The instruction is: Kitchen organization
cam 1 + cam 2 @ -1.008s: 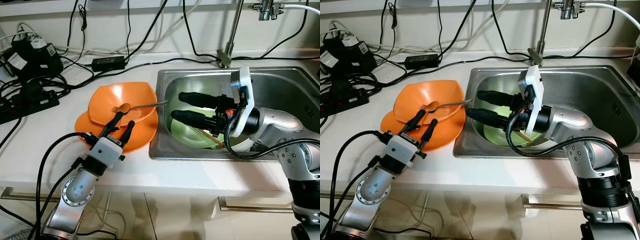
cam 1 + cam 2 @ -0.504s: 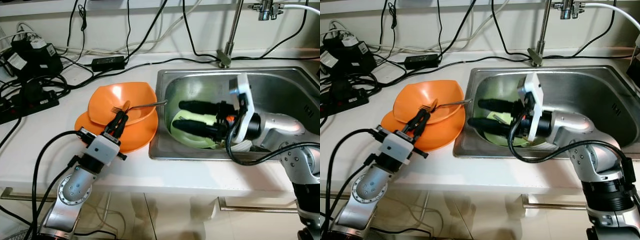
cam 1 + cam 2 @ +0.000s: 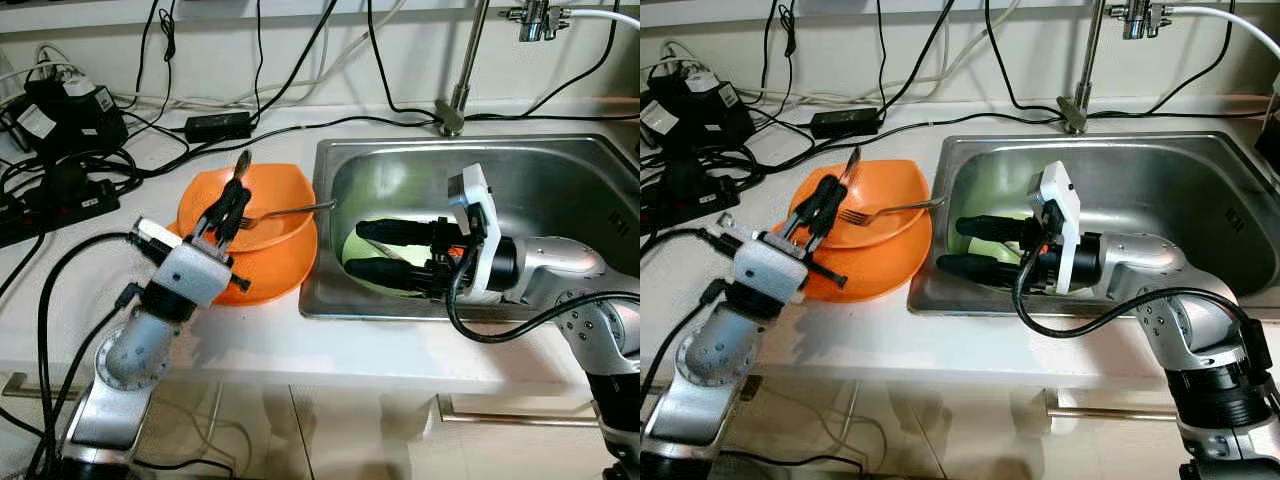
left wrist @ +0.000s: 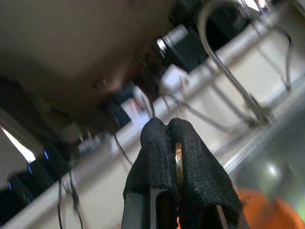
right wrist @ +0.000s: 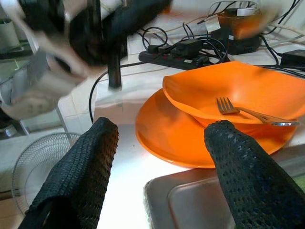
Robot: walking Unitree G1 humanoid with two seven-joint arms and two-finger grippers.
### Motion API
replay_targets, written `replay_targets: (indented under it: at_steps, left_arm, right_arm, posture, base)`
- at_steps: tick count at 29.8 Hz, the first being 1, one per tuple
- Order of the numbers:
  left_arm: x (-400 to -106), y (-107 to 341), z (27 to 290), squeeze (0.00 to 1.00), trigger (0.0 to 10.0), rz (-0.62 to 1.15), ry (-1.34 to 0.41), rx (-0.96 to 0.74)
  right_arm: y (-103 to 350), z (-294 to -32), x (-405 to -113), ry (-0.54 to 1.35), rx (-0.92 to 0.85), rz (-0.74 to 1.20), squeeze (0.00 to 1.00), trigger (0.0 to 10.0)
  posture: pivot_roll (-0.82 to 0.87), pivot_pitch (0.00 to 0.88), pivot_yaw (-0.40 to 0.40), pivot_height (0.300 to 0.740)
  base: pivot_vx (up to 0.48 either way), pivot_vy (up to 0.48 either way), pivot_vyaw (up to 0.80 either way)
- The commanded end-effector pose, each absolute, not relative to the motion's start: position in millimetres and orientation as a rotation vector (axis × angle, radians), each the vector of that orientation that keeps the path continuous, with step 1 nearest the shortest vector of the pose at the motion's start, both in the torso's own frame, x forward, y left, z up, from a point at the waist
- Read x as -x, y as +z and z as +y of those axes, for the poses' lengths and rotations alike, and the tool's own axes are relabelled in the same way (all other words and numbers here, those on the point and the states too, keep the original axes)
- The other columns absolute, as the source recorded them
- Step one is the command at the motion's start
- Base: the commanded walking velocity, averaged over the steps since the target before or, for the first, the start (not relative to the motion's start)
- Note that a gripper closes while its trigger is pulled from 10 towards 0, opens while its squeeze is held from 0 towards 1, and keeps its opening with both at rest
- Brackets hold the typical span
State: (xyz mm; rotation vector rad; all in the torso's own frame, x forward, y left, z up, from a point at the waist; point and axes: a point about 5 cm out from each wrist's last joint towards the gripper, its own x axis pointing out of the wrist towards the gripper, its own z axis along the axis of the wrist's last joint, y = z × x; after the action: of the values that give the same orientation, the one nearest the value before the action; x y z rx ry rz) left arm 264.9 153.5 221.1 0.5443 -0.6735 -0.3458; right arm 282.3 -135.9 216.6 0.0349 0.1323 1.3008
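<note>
Your left gripper (image 3: 236, 178) is clamping a spoon (image 3: 241, 165) above the orange bowl (image 3: 262, 193), left of centre, where a fork (image 3: 285, 212) is lying. Your right gripper (image 3: 360, 248) is hovering, fingers apart, over the green plate (image 3: 352, 247) in the sink (image 3: 400, 160). Cables (image 3: 90, 160) are crowding the upper left.

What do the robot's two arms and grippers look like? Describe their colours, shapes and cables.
Both arms are silver metal with rounded joints. The left gripper has two long black fingers on a white boxy wrist block, with black cables looping off it. The right gripper has thick black textured fingers, a white flat plate behind them, orange wiring at the base and a black cable.
</note>
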Motion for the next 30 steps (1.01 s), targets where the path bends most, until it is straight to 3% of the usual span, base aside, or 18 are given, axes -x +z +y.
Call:
replay_targets:
  at_steps: [1,5,8,9,11,12,13,14,18,30]
  left_arm:
    - [-269,248,148,0.00,0.0,-0.746,-0.343,-0.490]
    - [-290,277,143,0.00,0.0,-0.735,-0.296,-0.156]
    - [-313,289,139,0.00,0.0,-0.654,-0.303,0.310]
    - [-313,289,139,0.00,0.0,-0.654,-0.303,0.310]
    - [-326,293,135,0.00,0.0,-0.575,-0.334,0.723]
    - [-326,293,135,0.00,0.0,-0.575,-0.334,0.723]
    - [-334,291,132,0.00,0.0,-0.502,-0.372,1.056]
    - [-336,290,130,0.00,0.0,-0.476,-0.397,1.157]
    - [-338,280,117,0.00,0.0,-0.385,-0.498,1.314]
    - [-342,254,100,0.00,0.0,-0.170,-0.619,1.531]
  right_arm:
    - [220,-134,-285,1.285,-0.031,0.106,0.00,10.0]
    - [225,-132,-298,1.178,-0.092,0.049,0.00,10.0]
    - [232,-130,-317,1.033,-0.167,-0.003,0.00,10.0]
    - [232,-130,-317,1.033,-0.167,-0.003,0.00,10.0]
    - [236,-129,-328,0.943,-0.254,-0.034,0.00,10.0]
    - [236,-129,-328,0.943,-0.254,-0.034,0.00,10.0]
    - [241,-129,-337,0.872,-0.374,-0.062,0.00,10.0]
    - [242,-128,-340,0.852,-0.422,-0.071,0.00,10.0]
    - [245,-125,-344,0.829,-0.554,-0.086,0.00,10.0]
    - [251,-102,-353,0.865,-0.811,-0.121,0.00,10.0]
  posture:
    - [-0.08,0.000,0.093,0.740]
    - [-0.08,0.000,0.096,0.740]
    - [-0.09,0.000,0.101,0.740]
    - [-0.09,0.000,0.101,0.740]
    - [-0.10,0.000,0.105,0.740]
    - [-0.10,0.000,0.105,0.740]
    - [-0.10,0.000,0.110,0.740]
    - [-0.10,0.000,0.110,0.740]
    - [-0.10,0.000,0.114,0.740]
    - [-0.08,0.000,0.112,0.740]
  base:
    - [0.000,0.000,0.00]
    - [0.000,0.000,0.00]
    - [0.000,0.000,0.00]
    - [0.000,0.000,0.00]
    - [0.000,0.000,0.00]
    - [0.000,0.000,0.00]
    - [0.000,0.000,0.00]
    - [0.000,0.000,0.00]
    - [0.000,0.000,0.00]
    - [0.000,0.000,0.00]
